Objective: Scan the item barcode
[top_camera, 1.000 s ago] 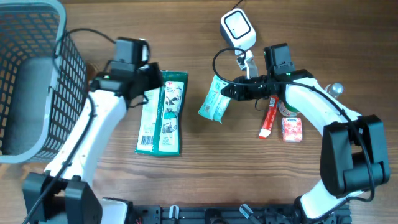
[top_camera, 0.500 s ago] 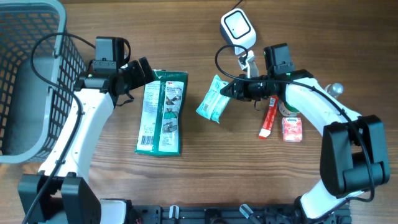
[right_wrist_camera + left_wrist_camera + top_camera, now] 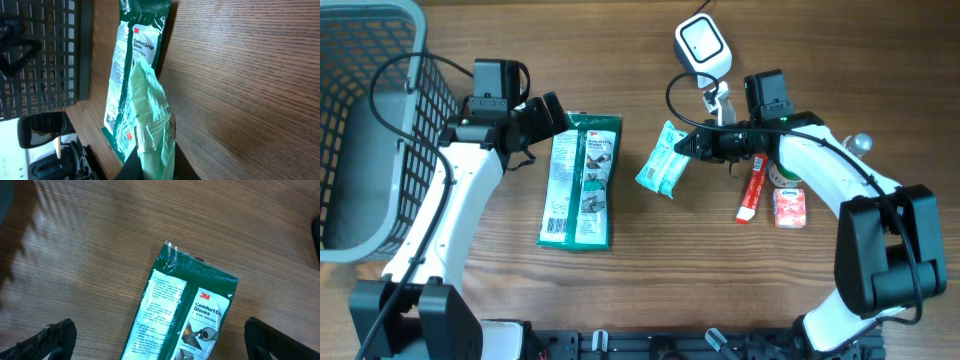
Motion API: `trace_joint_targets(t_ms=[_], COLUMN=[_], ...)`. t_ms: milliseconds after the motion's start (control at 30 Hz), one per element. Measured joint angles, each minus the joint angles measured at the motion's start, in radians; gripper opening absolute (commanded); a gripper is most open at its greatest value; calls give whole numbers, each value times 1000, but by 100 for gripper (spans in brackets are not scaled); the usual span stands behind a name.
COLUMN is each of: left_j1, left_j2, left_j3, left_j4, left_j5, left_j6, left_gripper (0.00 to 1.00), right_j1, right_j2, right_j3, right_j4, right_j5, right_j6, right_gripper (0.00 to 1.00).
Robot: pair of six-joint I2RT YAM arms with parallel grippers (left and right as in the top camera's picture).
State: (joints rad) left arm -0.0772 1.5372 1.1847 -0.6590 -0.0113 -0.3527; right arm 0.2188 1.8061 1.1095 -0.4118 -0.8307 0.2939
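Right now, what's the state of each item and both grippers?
left gripper, open, empty, beside the glove pack's far corner.
right gripper, shut on the light green packet.
light green packet, pinched at one edge, tilted.
glove pack, flat on the table, printed side up, ungripped.
scanner, lying on the table, untouched.
red tube, lying flat, untouched.
small red box, on the table, untouched.

I work over a brown wooden table (image 3: pixel 670 270) with long thin lines in the wood. Soft light shines on it. A grey plastic basket (image 3: pixel 420 110) sits at its left end.
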Motion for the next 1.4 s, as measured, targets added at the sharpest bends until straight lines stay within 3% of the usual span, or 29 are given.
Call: trace_joint_targets(t_ms=[633, 733, 767, 933, 1100, 1400], left_j1=[0, 0, 0, 0, 0, 0], left_j2=[0, 0, 0, 0, 0, 0], left_j3=[0, 0, 0, 0, 0, 0], left_j4=[0, -2, 0, 0, 0, 0], left_j5=[-3, -3, -4, -7, -7, -6], left_j6=[0, 0, 0, 0, 0, 0], left_gripper=[100, 100, 100, 100, 100, 100], right_j1=[16, 16, 16, 16, 16, 68], right_j2=[0, -1, -1, -26, -43, 112], right_j3=[15, 146, 274, 677, 735, 733], right_j4=[-48, -243, -389, -605, -523, -211], right_j5=[1, 54, 102, 319, 571, 1011], right_j6=[0, -28, -67, -238, -361, -465], right_gripper=[4, 4, 4, 4, 4, 4])
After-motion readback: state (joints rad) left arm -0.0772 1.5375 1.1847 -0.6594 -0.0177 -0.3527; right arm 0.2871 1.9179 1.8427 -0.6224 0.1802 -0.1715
